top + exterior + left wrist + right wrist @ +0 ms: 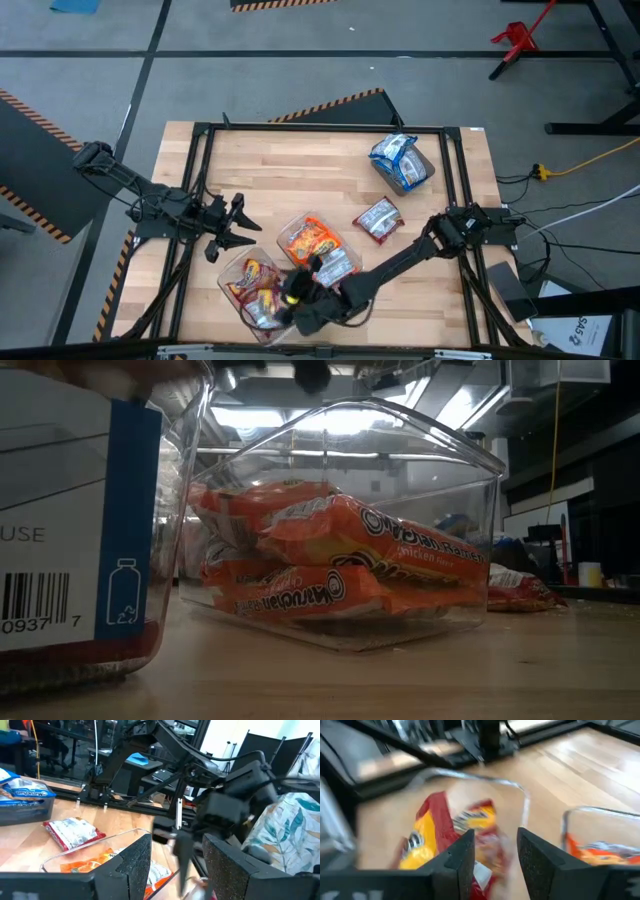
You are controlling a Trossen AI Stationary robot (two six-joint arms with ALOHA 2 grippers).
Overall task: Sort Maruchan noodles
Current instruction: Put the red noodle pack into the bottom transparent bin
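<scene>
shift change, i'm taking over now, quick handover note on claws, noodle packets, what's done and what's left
Right claw: open, over the clear tub of red packets; nothing visibly held.
Left claw: open, empty, waiting at table's left.
Done: orange packets in the middle clear tub; blue packets in the dark tub.
Left: one red packet loose on the table.

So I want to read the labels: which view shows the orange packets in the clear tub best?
The low view: the orange packets fill the middle of the frame behind the clear tub wall, print readable. The high view shows them small from above; the left wrist view catches an orange sliver, the right wrist view a corner.
</scene>
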